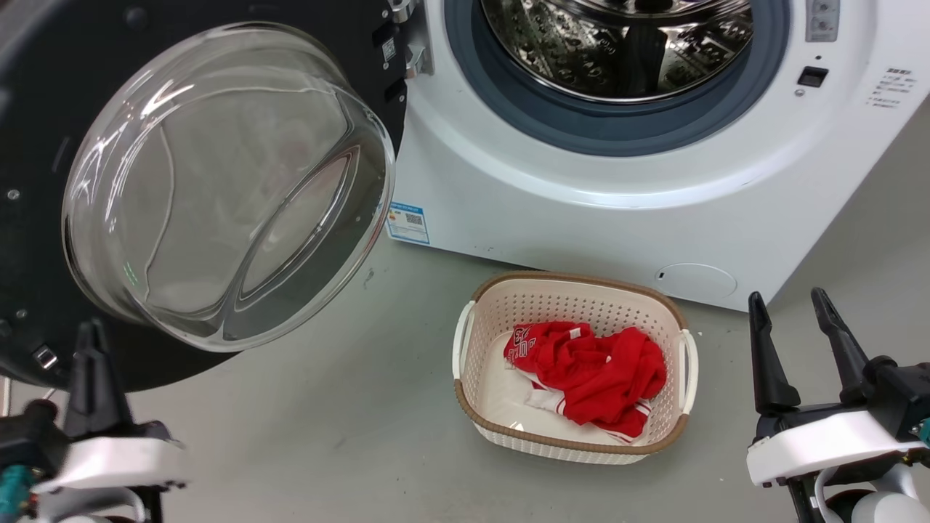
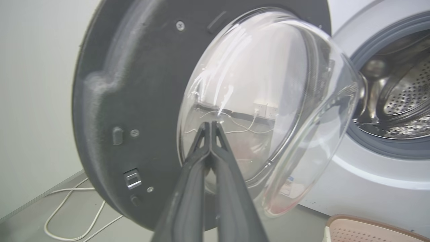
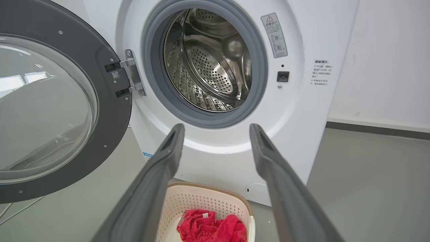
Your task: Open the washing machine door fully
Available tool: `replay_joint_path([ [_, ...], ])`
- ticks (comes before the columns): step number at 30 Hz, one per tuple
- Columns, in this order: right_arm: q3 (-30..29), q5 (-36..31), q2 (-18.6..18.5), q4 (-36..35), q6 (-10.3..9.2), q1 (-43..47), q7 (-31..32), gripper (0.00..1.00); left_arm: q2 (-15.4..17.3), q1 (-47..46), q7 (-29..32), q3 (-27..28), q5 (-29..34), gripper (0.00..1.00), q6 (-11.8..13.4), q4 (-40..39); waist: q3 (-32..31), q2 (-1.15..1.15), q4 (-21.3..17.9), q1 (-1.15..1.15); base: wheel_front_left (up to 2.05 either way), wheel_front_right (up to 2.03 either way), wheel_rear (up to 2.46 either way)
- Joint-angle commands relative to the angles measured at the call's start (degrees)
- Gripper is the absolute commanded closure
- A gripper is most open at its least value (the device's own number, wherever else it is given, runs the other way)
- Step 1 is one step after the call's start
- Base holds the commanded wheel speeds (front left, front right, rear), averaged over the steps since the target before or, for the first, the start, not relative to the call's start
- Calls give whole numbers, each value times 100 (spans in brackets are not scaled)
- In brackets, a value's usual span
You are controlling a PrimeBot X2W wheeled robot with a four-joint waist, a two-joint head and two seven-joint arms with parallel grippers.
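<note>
Nearest, off the washing machine's [image 1: 581, 218] left front corner: left gripper [image 1: 91, 330], jaws pressed together, nothing between them. Its tips lie over the lower black edge of the washing machine door [image 1: 225, 189]; contact can't be made out. Left wrist view puts the same closed tips over the lower part of the door's clear bowl.

Off the machine's right front corner: right gripper [image 1: 787, 298], jaws well apart, empty, not touching the machine.

On the floor just in front of the machine's front panel: cream perforated basket [image 1: 574, 277], brown rim, white handles. Red garment [image 1: 588, 367] with white trim bunched inside.

Door swung out to the left of the machine's opening, hung on a metal hinge [image 3: 132, 72] at the opening's left side. Inner face and bulging glass turned toward the robot.

Low on the machine's front: blue label [image 1: 407, 222] near the left corner, round cap [image 1: 695, 280] toward the right, just behind the basket.

Farther back: grey-blue gasket [image 1: 617, 127] ringing the perforated steel drum [image 1: 617, 51], opening uncovered.

Left of the machine, past the door: white cable [image 2: 67, 215] looped on the floor
</note>
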Motion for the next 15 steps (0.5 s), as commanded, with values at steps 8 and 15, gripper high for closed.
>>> replay_joint_path([
  [8, 99, 32, 6, 74, -4, 108, -49, 0, -454, 518, -13, -548, 420, 13, -194, -651, -281, 0, -348, 0, 0, 0, 0],
  [15, 107, 34, 7, 19, -4, 139, -38, 0, -616, 414, 16, -1116, 642, 0, -344, -762, -475, 0, -702, 0, 0, 0, 0],
])
